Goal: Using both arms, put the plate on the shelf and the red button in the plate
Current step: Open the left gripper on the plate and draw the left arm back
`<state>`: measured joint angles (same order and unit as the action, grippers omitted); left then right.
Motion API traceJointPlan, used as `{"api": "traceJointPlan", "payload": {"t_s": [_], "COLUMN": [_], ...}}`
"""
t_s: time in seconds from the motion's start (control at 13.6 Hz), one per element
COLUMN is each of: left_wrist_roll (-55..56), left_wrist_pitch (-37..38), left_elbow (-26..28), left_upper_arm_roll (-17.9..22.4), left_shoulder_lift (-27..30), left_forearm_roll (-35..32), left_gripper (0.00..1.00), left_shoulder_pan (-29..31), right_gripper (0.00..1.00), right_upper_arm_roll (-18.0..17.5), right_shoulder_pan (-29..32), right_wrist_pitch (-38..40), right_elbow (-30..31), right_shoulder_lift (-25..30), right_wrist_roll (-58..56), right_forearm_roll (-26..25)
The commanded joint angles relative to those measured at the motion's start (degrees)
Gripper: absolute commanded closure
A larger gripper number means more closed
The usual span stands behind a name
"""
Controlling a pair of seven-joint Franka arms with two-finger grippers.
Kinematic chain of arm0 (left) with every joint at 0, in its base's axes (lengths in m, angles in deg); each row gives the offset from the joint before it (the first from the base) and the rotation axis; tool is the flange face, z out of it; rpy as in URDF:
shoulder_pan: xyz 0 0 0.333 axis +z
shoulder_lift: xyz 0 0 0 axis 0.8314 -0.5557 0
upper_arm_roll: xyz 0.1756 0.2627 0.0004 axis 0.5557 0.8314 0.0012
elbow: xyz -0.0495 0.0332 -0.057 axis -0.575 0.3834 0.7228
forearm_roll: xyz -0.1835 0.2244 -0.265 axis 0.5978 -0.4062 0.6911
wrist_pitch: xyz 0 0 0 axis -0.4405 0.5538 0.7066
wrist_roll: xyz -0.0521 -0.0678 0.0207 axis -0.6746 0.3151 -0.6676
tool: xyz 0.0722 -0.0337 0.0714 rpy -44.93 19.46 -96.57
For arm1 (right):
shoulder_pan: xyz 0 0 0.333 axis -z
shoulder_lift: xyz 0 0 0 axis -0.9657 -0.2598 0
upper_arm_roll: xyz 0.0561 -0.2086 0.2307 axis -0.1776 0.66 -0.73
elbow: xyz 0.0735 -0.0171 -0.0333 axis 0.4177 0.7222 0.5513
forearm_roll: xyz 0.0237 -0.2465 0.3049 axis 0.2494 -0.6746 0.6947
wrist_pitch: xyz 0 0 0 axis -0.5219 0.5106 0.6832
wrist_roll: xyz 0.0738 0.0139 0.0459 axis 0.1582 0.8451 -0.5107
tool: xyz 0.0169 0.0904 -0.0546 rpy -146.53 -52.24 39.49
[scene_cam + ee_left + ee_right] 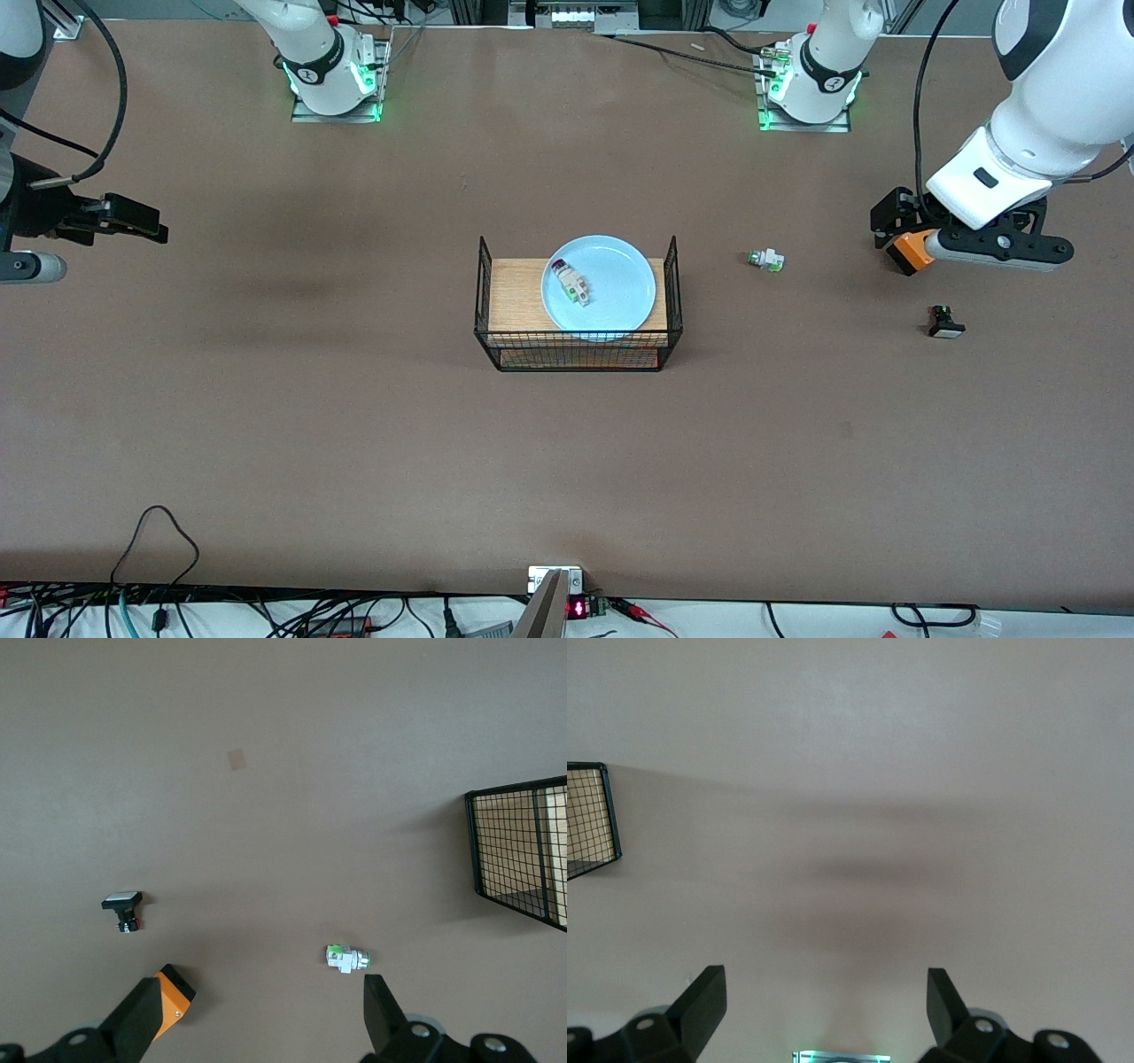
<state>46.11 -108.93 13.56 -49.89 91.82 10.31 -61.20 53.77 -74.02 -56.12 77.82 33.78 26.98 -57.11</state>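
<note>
The pale blue plate lies on the wooden shelf of the black wire rack at the middle of the table. The red button lies on its side on the plate, on the part toward the right arm's end. My left gripper is open and empty above the table at the left arm's end; its wrist view shows the spread jaws with an orange-and-black thing on the table partly between them. My right gripper is open and empty above the table at the right arm's end, and its wrist view shows the spread jaws.
A white-green part without red cap lies on the table between the rack and my left gripper; it also shows in the left wrist view. A black part with a white face stands nearer the front camera. Cables run along the front edge.
</note>
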Motion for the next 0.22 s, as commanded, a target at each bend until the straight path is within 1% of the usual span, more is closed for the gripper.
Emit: {"api": "traceJointPlan", "payload": {"t_s": [0.0, 0.15], "left_wrist_roll": [-0.5, -0.5], "left_wrist_pitch": [0.4, 0.5], "left_elbow": [0.9, 0.8], "left_upper_arm_roll": [1.0, 0.9], "left_shoulder_lift": [0.9, 0.9], "left_forearm_roll": [0.3, -0.9], "left_gripper": [0.0, 0.0], "left_shoulder_pan": [-0.6, -0.7], "right_gripper": [0.0, 0.0], "right_upper_arm_roll": [0.1, 0.3], "right_shoulder_pan": [0.0, 0.1], "right_wrist_pitch": [1.3, 1.3], "right_elbow": [-1.5, -1.5], "right_shoulder_lift": [-0.2, 0.0], "right_wrist_roll": [-0.4, -0.7], "right_forearm_roll": [0.3, 0.6]}}
